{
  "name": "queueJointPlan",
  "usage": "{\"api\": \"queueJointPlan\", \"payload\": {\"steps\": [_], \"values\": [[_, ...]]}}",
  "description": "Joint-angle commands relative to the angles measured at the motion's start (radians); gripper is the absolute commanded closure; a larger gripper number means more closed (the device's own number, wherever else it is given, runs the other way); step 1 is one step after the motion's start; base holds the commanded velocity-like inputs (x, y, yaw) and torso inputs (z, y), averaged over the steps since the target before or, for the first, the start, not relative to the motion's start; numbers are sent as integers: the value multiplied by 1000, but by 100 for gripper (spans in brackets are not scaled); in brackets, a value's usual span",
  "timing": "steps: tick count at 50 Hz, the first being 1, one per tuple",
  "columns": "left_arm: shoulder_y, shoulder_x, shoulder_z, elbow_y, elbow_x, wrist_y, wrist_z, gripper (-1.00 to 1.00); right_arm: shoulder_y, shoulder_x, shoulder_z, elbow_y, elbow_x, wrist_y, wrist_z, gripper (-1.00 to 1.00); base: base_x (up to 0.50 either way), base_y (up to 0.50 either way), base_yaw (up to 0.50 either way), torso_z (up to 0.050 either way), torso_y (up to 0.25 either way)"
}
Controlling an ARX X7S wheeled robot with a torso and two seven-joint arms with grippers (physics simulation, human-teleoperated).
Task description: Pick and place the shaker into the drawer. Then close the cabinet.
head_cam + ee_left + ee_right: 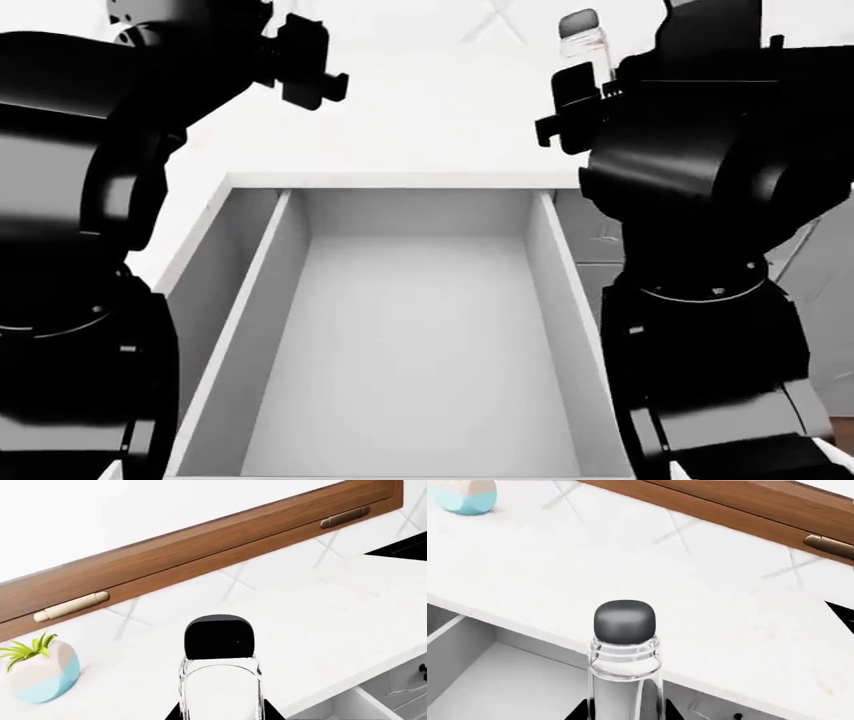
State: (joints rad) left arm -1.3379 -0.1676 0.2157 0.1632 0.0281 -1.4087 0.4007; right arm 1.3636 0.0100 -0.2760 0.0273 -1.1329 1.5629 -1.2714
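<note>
My right gripper (625, 714) is shut on a clear glass shaker (624, 655) with a dark grey cap. It holds the shaker upright over the back edge of the open drawer (487, 680). In the head view that shaker (582, 30) pokes up above the right gripper (571, 95). My left gripper (220, 715) is shut on a second glass shaker (220, 680) with a black cap, above the white marble top (347, 615). The drawer (554, 290) is pulled fully out and shows a bare pale inside. The cabinet front (407, 687) has curvy moulding.
A round white-and-blue plant pot (43, 672) stands on the counter by the wall. A brown wooden wall cabinet (200, 555) with brass handles hangs above the tiled backsplash. A black sink corner (403, 550) shows at the counter's far end. Both arms flank the drawer.
</note>
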Motion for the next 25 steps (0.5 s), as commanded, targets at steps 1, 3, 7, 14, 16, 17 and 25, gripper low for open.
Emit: {"api": "queueJointPlan", "payload": {"steps": [1, 3, 7, 14, 16, 17, 25], "values": [[11, -8, -13, 13, -8, -5, -6, 100, -48, -10, -119, 119, 239, 8, 125, 100, 0, 0, 0, 0, 0], [12, -10, -16, 16, -10, -7, -5, 100, -63, -10, -141, 133, 369, 8, 237, 100, 0, 0, 0, 0, 0], [15, -13, -20, 17, -12, -4, -5, 100, -82, -10, -189, 156, 571, 8, 395, 100, 0, 0, 0, 0, 0], [26, -14, -31, -11, -17, 29, -7, 100, -79, -10, -250, 209, 857, 8, 588, 100, 0, 0, 0, 0, 0], [30, -13, -34, -20, -18, 39, -9, 100, -81, -10, -263, 225, 911, 8, 623, 100, 0, 0, 0, 0, 0], [31, -13, -35, -24, -19, 43, -9, 100, -82, -10, -269, 234, 936, 8, 638, 100, 0, 0, 0, 0, 0], [37, -14, -38, -18, -20, 38, -15, 100, -91, -7, -329, 304, 1034, 7, 667, 100, 0, 0, 0, 0, 0]]}}
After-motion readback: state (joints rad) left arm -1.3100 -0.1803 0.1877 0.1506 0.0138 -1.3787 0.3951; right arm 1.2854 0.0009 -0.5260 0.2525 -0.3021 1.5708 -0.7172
